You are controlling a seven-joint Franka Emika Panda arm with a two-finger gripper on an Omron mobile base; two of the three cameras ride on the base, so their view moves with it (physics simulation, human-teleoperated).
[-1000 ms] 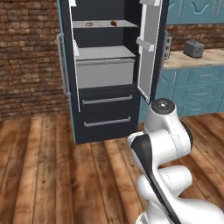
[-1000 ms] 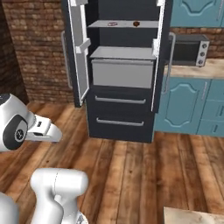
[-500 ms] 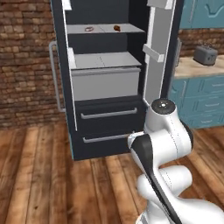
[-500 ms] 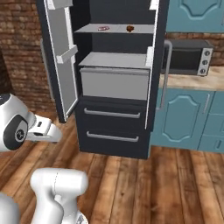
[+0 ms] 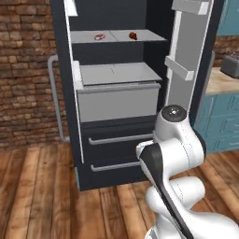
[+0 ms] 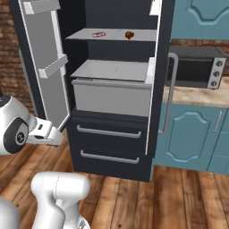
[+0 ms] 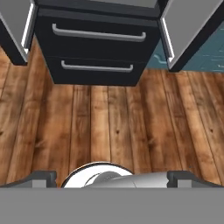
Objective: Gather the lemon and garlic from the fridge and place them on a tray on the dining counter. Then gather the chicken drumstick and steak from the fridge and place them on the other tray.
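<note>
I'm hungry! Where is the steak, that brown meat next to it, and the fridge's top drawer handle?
steak [image 6: 98,34], right base view, its pink middle.
brown meat [image 6: 129,35], right base view, its dark centre.
top drawer handle [image 7: 98,35], hand view, middle of the grey bar.

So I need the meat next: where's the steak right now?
The steak lies on the upper shelf of the open fridge, left of the small brown item; the right base view shows the same arrangement.

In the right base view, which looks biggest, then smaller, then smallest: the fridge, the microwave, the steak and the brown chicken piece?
1. The fridge, by far.
2. The microwave.
3. The steak and chicken drumstick: both tiny on the far shelf and look about alike, so I won't rank them.
</note>
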